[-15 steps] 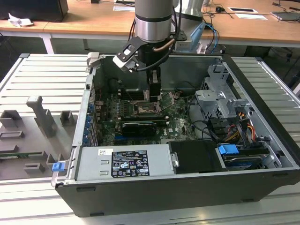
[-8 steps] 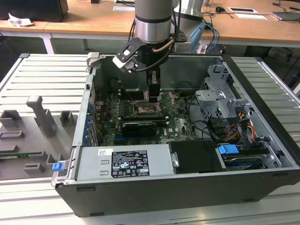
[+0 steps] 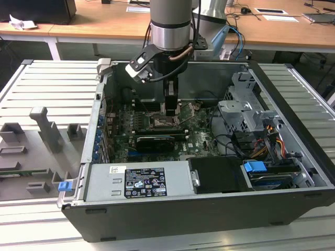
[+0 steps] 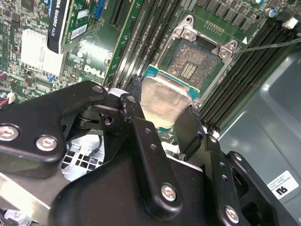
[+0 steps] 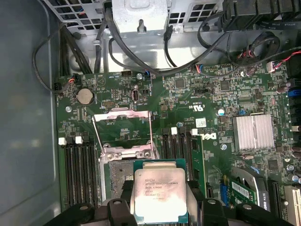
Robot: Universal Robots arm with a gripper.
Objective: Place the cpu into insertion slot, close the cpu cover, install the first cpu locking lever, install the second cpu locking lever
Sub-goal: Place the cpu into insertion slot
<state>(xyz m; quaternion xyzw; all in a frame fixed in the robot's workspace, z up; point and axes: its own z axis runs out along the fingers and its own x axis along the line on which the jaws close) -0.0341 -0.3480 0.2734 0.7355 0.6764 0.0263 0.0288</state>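
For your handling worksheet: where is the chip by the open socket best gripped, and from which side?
By two opposite side edges, from above, as the gripper does here. The chip is flat, thin and level, so edges probably give the only hold clear of the socket.

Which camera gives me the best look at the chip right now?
The first wrist view: the chip faces it squarely, top face in plain sight, held in the end effector. The second wrist view sees it tilted, its near edge behind the fingers. In the exterior view the end effector blocks it.
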